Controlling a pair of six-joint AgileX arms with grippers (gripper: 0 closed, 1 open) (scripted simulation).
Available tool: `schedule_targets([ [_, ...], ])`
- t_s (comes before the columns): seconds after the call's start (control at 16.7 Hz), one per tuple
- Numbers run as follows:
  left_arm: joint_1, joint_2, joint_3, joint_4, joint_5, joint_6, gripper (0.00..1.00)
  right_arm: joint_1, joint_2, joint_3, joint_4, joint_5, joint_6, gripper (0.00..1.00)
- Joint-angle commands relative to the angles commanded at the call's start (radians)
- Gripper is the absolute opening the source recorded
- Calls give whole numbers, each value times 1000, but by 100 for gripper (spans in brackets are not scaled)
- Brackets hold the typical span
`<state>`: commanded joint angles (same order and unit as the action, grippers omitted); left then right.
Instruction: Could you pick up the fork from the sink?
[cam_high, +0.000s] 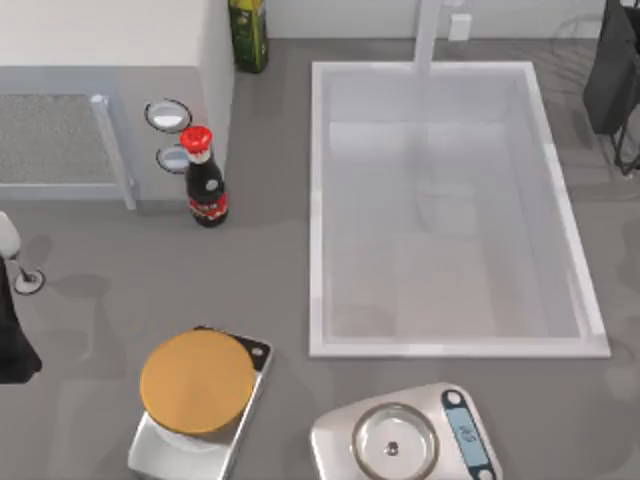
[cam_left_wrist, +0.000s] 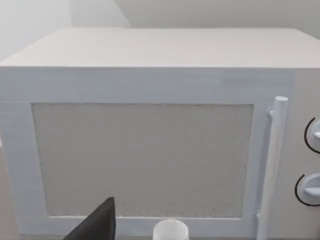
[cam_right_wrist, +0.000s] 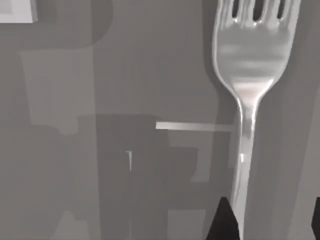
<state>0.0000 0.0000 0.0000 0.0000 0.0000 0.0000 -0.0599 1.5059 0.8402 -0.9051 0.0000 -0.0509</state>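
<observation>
Nearest me, at 6 o'clock on the table, sits a scale (cam_high: 405, 440), and a second scale with a round brown board (cam_high: 195, 385) sits at 7 o'clock. My left arm (cam_high: 12, 340) is parked at the 9 o'clock edge, facing the microwave (cam_left_wrist: 150, 150), and I cannot tell how its hand is set. The sink (cam_high: 460, 348) is the big white box a bit past the middle, toward 3 o'clock. From above I see no fork lying in it. Far off at 2 o'clock, past the sink's far corner, is my right arm. On its wrist camera the fork (cam_right_wrist: 248, 60) is big and close, tines pointing away, with grey ground behind it. The long handle runs back into the right gripper (cam_right_wrist: 270, 227) and lies against one dark finger (cam_right_wrist: 222, 222). So I think this hand is open by the fork's handle and the fork is still lying on the surface, out of the sink. To do this step well, I would squeeze tight and not let go. The hold would be low on the handle, so the fork could tip or slip. I would move slowly, go straight, and stay away from the faucet (cam_high: 428, 35).
</observation>
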Motion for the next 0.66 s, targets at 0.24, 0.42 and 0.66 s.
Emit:
schedule_targets([
  [0.24,0,0,0,0,0,0,100,0,0,0,0,0,0,90],
  [0.42,0,0,0,0,0,0,100,0,0,0,0,0,0,100],
  [0.66,0,0,0,0,0,0,100,0,0,0,0,0,0,100],
])
